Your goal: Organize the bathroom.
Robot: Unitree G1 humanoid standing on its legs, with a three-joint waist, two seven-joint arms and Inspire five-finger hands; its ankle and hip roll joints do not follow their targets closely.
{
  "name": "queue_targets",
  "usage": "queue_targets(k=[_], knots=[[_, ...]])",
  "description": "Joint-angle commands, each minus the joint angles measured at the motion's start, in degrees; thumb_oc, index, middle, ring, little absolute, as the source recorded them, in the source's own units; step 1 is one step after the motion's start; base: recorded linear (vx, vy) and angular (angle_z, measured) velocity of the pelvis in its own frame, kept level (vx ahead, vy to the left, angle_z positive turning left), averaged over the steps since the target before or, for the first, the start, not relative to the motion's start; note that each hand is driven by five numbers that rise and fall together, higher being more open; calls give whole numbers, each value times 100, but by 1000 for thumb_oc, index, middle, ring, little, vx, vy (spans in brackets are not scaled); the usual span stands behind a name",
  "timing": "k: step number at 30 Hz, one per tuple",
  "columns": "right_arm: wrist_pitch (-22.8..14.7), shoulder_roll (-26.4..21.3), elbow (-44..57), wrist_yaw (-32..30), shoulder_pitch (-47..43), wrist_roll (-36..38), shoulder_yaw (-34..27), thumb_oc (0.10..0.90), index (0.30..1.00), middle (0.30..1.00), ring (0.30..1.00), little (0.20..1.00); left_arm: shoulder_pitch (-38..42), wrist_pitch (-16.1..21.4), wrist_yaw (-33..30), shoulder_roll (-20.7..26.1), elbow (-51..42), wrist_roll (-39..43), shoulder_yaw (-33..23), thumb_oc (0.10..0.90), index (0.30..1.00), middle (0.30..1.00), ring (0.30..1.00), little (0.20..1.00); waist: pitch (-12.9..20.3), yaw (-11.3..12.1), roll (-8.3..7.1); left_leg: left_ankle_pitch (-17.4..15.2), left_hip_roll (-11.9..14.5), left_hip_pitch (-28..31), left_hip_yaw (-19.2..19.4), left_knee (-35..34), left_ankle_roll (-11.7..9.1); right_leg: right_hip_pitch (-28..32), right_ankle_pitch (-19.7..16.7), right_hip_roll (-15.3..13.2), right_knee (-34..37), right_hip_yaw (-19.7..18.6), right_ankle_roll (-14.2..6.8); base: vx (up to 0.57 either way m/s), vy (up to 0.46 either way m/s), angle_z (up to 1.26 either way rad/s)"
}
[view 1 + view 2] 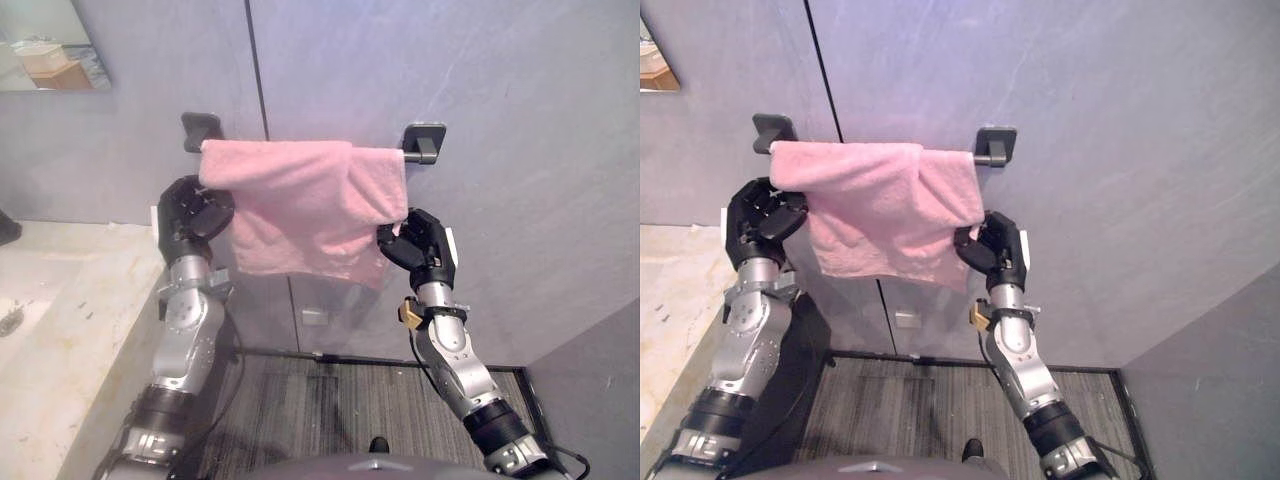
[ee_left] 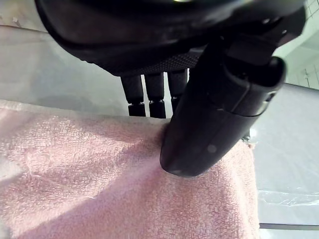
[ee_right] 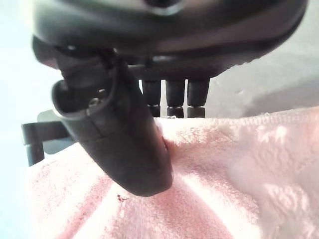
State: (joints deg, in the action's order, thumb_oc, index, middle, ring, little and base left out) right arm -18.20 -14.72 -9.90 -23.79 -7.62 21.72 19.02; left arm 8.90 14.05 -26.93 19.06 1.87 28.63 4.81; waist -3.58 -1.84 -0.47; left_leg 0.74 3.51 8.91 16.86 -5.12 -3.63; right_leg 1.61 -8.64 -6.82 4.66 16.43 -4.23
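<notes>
A pink terry-cloth towel (image 1: pixel 305 205) is hanging over a dark metal wall rail (image 1: pixel 422 152) on the far grey wall, its right part folded over itself. The left robot hand (image 1: pixel 195 212) is pinching the towel's left edge, thumb pressing the cloth against the fingers (image 2: pixel 149 94). The right robot hand (image 1: pixel 992 246) is pinching the towel's lower right edge the same way. A pale stone sink counter (image 1: pixel 60 330) is sitting at the left.

Right hand (image 3: pixel 164 30) pinches the pink towel (image 3: pixel 224 184): thumb pressed on the near face, fingers (image 3: pixel 175 97) behind the lower right edge. Dark bar end (image 3: pixel 42 139) projects beside the towel.
</notes>
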Motion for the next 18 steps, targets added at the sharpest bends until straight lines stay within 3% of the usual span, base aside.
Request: queue_targets(k=[1,7,18], knots=[[-643,69,298,-408,-279,117,-458,400,300,300,300,300,483,711,-123,228,-121,-238,-26,400,300,300,300,300,133,-45,76,-396,-372,-24,-59,12,298,559,982,-50,-288,394,-435,0,0,0],[-655,162,239,-1018,-181,161,-553,400,300,300,300,300,447,624,-101,258,-83,-172,48,400,300,300,300,300,130,-70,106,-393,-376,-21,-33,12,317,542,963,-48,-295,377,-441,0,0,0],[-592,287,104,-1611,-104,315,-615,400,300,300,300,300,423,678,-192,262,-26,-178,94,400,300,300,300,300,127,-76,127,-390,-382,-18,-8,12,338,544,960,-30,-289,365,-425,0,0,0]])
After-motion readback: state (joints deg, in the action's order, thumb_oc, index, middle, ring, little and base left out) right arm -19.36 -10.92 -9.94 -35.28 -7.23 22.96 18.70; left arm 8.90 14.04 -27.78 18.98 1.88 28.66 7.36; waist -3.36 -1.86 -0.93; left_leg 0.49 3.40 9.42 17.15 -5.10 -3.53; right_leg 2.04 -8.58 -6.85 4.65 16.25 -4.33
